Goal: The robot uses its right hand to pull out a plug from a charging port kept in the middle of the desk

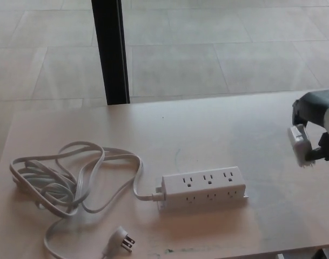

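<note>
A white power strip [204, 187] with two rows of outlets lies in the middle of the desk [218, 129], all its sockets bare. My right hand [317, 129] is at the right edge of the view, well to the right of the strip and above the desk, shut on a white plug adapter [300, 145]. Only part of the hand shows. My left hand is out of sight.
The strip's grey cord [67, 178] lies coiled on the desk's left side and ends in a pronged plug [122, 238] near the front edge. A black post [109, 51] stands behind the desk on a tiled floor.
</note>
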Tool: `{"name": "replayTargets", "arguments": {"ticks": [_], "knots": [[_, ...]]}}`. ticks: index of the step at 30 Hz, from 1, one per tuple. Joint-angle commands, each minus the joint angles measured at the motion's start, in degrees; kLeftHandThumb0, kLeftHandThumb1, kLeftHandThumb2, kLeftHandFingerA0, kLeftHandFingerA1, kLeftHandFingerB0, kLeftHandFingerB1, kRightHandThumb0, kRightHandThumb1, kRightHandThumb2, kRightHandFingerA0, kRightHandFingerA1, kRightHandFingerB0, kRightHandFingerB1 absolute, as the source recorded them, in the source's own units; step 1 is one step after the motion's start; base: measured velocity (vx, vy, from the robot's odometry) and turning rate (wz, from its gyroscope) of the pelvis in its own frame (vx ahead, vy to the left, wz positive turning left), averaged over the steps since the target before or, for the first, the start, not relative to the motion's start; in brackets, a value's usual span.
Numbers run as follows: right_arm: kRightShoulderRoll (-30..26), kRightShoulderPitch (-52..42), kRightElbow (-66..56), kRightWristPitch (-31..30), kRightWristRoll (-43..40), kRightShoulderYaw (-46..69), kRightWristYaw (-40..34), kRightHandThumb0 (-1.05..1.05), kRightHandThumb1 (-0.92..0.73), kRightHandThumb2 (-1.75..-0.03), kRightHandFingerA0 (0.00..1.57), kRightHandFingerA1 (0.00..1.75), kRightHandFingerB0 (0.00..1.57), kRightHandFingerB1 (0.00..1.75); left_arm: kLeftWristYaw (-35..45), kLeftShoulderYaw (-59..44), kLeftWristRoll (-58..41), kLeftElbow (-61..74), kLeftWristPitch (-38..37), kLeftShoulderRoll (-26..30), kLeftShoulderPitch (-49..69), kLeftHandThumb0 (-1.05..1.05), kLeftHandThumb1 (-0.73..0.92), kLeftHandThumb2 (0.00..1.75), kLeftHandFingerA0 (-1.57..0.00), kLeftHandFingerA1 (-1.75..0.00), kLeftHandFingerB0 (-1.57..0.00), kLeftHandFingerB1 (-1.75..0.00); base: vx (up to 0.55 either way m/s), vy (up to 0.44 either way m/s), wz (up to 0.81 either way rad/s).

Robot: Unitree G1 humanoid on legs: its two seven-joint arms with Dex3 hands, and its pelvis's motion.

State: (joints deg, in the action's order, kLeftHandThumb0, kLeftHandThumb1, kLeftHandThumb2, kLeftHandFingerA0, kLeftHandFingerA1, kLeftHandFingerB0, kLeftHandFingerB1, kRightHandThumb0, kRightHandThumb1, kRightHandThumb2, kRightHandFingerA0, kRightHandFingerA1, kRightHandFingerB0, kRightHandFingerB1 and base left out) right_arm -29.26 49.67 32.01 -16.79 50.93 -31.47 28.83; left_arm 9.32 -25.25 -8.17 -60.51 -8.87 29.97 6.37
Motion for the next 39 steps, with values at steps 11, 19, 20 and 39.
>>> {"name": "replayTargets", "arguments": {"ticks": [11, 19, 20, 39], "knots": [[5.38, -6.79, -1.87, 1.29, -1.38, -0.89, -3.15, -0.39, -0.61, -0.75, 0.96, 1.52, 0.91, 0.84, 0.15, 0.07, -0.34, -0.43, -0.88, 1.27, -0.10, -0.86, 0.82, 0.92, -0.68, -0.56, -0.44, -0.46, 0.00, 0.000, 0.00], [5.04, -5.02, -2.14, -0.67, 1.43, -3.53, 3.42, -0.74, -0.46, -0.78, 0.91, 1.38, 0.09, 0.44, -0.16, -0.10, -0.42, -0.45, -0.84, 1.17, 0.42, -0.86, 0.82, 0.93, -0.69, -0.57, -0.45, -0.46, 0.00, 0.000, 0.00], [4.88, -4.75, -2.04, -0.53, 1.51, -3.73, 3.75, -0.74, -0.46, -0.78, 0.91, 1.38, 0.09, 0.44, 0.04, -0.31, -0.68, -0.62, -1.10, 1.06, 0.46, -0.86, 0.82, 0.93, -0.69, -0.57, -0.45, -0.46, 0.00, 0.000, 0.00], [-9.76, -0.32, -9.09, 3.65, -4.31, 5.30, 13.06, -0.99, -0.53, -0.92, 0.87, 1.36, 0.02, 0.16, 0.22, 0.13, -0.21, -0.97, -1.94, 1.08, 1.23, -0.82, 0.92, 0.85, -0.69, -0.52, -0.42, -0.41, 0.00, 0.000, 0.00]]}}
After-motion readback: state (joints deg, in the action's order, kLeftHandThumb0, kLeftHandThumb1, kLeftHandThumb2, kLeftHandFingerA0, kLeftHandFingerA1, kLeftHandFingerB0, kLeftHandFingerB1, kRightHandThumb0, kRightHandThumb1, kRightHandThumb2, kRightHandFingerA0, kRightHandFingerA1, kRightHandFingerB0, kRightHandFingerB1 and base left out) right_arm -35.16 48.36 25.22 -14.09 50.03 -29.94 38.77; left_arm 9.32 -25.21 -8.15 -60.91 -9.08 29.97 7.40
